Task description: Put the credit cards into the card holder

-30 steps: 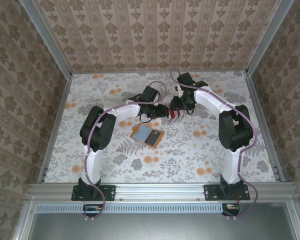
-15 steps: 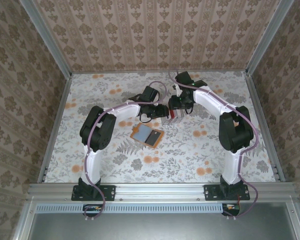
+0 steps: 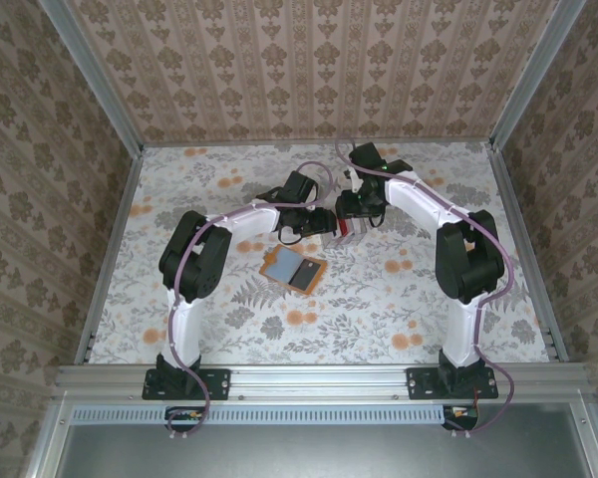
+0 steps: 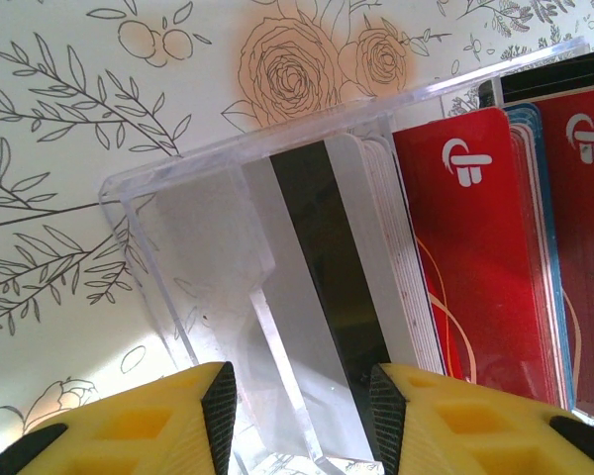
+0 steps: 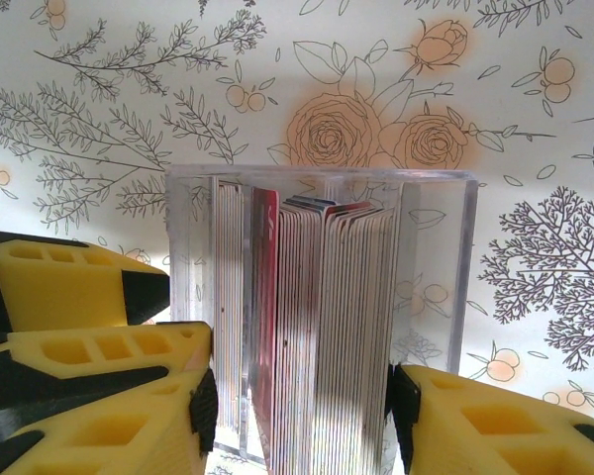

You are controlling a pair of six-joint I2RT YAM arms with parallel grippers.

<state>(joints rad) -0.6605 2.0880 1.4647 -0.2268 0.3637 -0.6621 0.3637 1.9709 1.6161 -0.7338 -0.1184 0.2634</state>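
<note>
— Where do the credit cards (image 5: 322, 327) stand?

— On edge, packed in a clear case (image 5: 438, 267) on the flowered counter (image 3: 379, 309), toward its far middle. None is in the card holder (image 3: 273, 265) yet.

— And the holder?

— It lies flat and orange, nearer the arm bases and apart from the case. A grey-blue rectangle (image 3: 302, 267) sits on it; whether that is a card or a window cannot be told.

— What is the left gripper (image 4: 302, 406) doing?

— Its yellow fingers are closed on one end of the case, across the clear wall and the outermost white card with the black stripe. That looks like bracing, so the case neither slides nor tips.

— And the right gripper (image 5: 302, 421)?

— Its fingers are part open over the case, astride the pack, and not yet closed on it. Gripping the flat faces probably lets the cards lift out together rather than fan apart.
</note>
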